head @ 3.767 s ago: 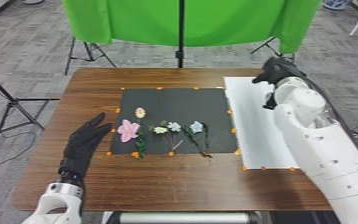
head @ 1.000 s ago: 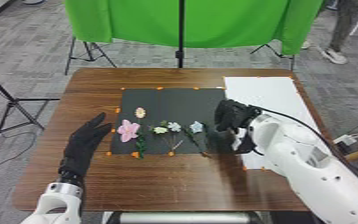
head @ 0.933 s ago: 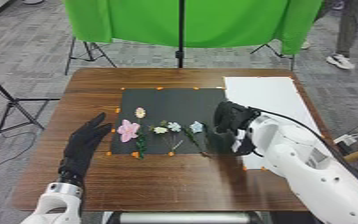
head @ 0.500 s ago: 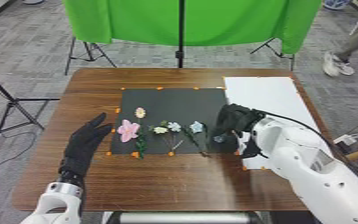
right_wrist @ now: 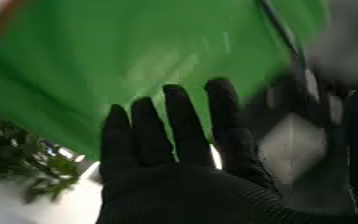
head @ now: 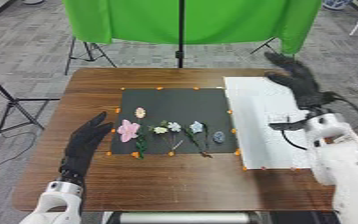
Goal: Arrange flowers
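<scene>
I see flowers [head: 175, 126] on blk mat [head: 171, 102], pink one [head: 127, 130] nr L edge, on desk [head: 180, 185]. My R hand [head: 303, 86] is released, fingers straight, nr white sheet [head: 254, 102], far R corner; L hand [head: 84, 141] open too, L of mat.

White arms, black fabric gloves, dark cables
</scene>
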### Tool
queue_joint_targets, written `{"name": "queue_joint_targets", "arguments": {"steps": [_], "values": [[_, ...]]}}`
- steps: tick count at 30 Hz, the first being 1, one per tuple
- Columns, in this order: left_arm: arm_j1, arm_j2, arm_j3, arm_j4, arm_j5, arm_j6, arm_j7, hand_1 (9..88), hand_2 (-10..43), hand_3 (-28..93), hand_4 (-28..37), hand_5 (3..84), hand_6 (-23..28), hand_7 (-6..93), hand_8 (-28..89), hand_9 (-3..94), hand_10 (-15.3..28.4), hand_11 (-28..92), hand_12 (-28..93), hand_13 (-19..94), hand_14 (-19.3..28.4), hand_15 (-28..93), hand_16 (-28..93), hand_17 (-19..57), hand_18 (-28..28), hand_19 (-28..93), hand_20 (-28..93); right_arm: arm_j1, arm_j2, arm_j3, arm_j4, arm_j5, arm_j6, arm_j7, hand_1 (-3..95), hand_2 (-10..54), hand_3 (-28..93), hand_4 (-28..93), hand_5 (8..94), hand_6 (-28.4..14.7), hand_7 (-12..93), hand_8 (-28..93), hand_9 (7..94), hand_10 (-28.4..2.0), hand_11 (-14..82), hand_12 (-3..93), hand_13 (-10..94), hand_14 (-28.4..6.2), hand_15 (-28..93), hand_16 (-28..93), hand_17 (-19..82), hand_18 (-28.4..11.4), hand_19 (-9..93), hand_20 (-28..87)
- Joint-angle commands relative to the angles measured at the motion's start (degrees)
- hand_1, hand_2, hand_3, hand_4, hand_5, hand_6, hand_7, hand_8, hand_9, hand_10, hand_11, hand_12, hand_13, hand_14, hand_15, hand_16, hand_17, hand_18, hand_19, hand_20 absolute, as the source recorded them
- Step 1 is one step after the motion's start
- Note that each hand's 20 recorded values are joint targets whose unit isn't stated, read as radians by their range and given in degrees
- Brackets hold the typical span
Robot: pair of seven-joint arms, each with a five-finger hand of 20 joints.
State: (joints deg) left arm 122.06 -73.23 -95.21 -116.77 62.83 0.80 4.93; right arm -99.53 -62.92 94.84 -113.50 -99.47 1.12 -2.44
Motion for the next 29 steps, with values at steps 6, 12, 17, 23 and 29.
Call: {"name": "queue_joint_targets", "arguments": {"steps": [6,12,17,23,29], "values": [[2.6,-1.01,-0.96,-3.0,2.44,-1.16,1.84,19.7,0.5,64,-26.3,40.5,3.8,4.1,-5,44.1,13.0,13,12,31,13.2,9,1,4.3,11.5,1,16,-22.0,-16.0,8.7,-4.2,32.4,-5.7,-7.3,4.6,0.7,76,-18,37.1,0.0,9,-8,38.6,-13.4,3.9,10.5,26,-7.8,6,6,15,-11.9,1,24],[2.4,-0.83,-1.31,-2.97,1.7,-2.01,3.08,19.7,0.0,65,-25.9,40.7,3.7,4.3,-5,44.2,12.9,13,12,31,13.3,9,1,4.3,11.9,1,16,-22.9,-15.6,8.8,-4.4,33.0,-7.2,-6.9,4.0,0.6,77,-18,39.3,0.1,10,-8,40.9,-13.9,4.4,10.7,27,-7.8,8,4,16,-13.0,1,24],[2.6,-1.09,-1.52,-3.28,2.06,-2.37,3.19,20.0,-0.2,65,-25.7,40.9,3.6,4.5,-5,44.3,12.8,12,12,31,13.3,9,1,4.3,11.9,1,16,-22.7,-15.9,8.4,-4.6,33.1,-8.3,-5.9,4.0,1.0,77,-18,39.8,-0.1,10,-8,42.3,-14.0,4.9,11.2,28,-8.9,10,3,17,-13.6,1,24],[3.2,-1.63,-1.43,-3.27,1.51,-2.33,3.01,20.0,-0.4,65,-25.7,41.0,3.6,4.8,-5,44.3,12.8,12,12,31,13.6,9,1,3.7,13.1,2,17,-22.3,-16.4,7.7,-4.3,33.3,-9.1,-5.6,4.1,1.0,77,-18,40.0,-0.2,10,-8,42.6,-14.0,4.8,11.4,28,-9.8,11,3,17,-14.0,1,25],[3.8,-1.95,-1.72,-3.5,1.0,-2.06,3.05,20.0,-0.3,65,-25.7,41.1,3.6,4.9,-5,44.4,12.8,13,13,32,13.9,9,2,3.5,13.1,3,17,-22.2,-16.2,7.7,-4.3,33.2,-10.8,-4.4,4.3,0.9,78,-18,40.1,-0.1,10,-8,42.9,-14.0,4.9,11.7,29,-10.8,11,3,18,-14.2,2,25]]}}
